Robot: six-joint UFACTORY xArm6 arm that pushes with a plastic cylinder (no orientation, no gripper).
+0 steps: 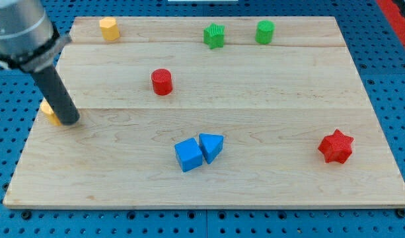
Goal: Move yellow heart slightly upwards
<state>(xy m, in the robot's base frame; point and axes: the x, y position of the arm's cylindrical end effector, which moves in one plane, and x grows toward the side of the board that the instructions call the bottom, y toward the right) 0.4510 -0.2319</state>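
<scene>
**No jaws, rod tip already at the yellow heart**

Jaws: none on this rig, so nothing opens, closes or holds anything; I only have a dark rod [53,82] and my tip [70,121] resting on the board.

Yellow heart [49,112] sits at the view's left edge of the wooden board [255,178], about mid-height. Most of it is hidden behind the rod, only a yellow sliver shows to the left of my tip, so I can't confirm the heart shape. My tip is just right of it and a little lower, touching or nearly so; can't tell which.

Progress, my call: approach looks done, push itself can't be judged from one frame. What's left is a short shove toward the view's top. My tip is more beside than below the heart, so I'd want it under the piece first, or it may slide left off the board edge.

Other stuff, all well apart from the heart:
- yellow block [109,28], top left corner
- green star-like block [215,35] and green cylinder [265,31], top middle
- red cylinder [162,81], upper middle
- blue cube [188,155] touching blue wedge [211,146], lower middle
- red star [336,147], right side

Path upward looks open till the yellow block.
</scene>
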